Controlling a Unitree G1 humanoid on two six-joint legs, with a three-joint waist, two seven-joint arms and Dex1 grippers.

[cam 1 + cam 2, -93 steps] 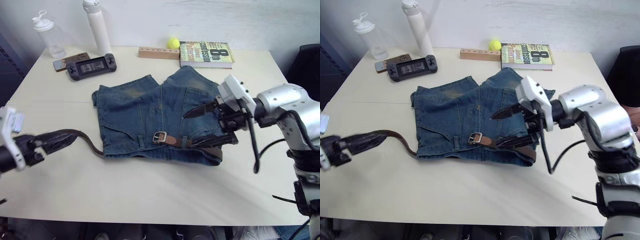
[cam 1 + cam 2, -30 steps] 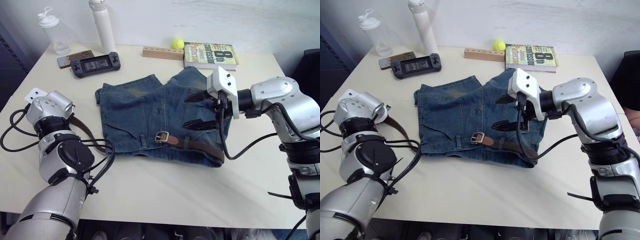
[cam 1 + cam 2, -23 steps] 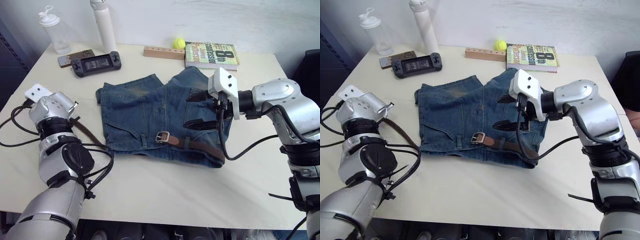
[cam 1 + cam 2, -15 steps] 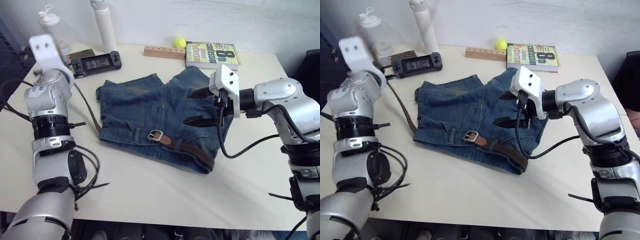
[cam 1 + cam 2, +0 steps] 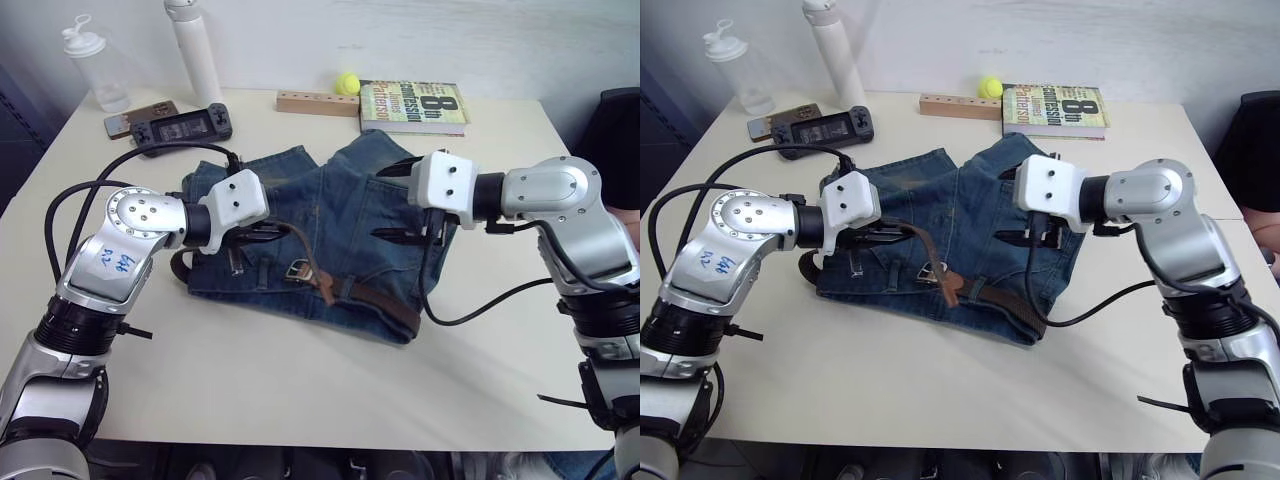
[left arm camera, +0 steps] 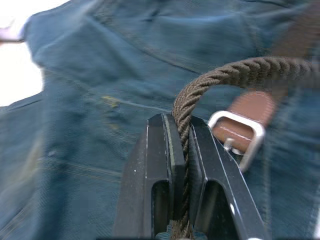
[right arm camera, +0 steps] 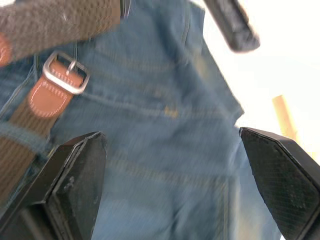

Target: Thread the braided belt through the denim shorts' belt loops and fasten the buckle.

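The left pincer (image 6: pixel 179 165) pinches the belt (image 6: pixel 220 77), whose free end arches over the shorts (image 5: pixel 340 230) lying mid-bench (image 5: pixel 300 390). The buckle (image 7: pixel 65 75) rests on the denim near the waistband; the loops can be made out. The right pincer (image 7: pixel 175 180) is spread wide above the shorts, hiding part of the fabric. Behind stand a book (image 5: pixel 412 106), a ball (image 5: pixel 347 84), a wooden block (image 5: pixel 317 103), a console (image 5: pixel 180 127) and two bottles (image 5: pixel 195 52).
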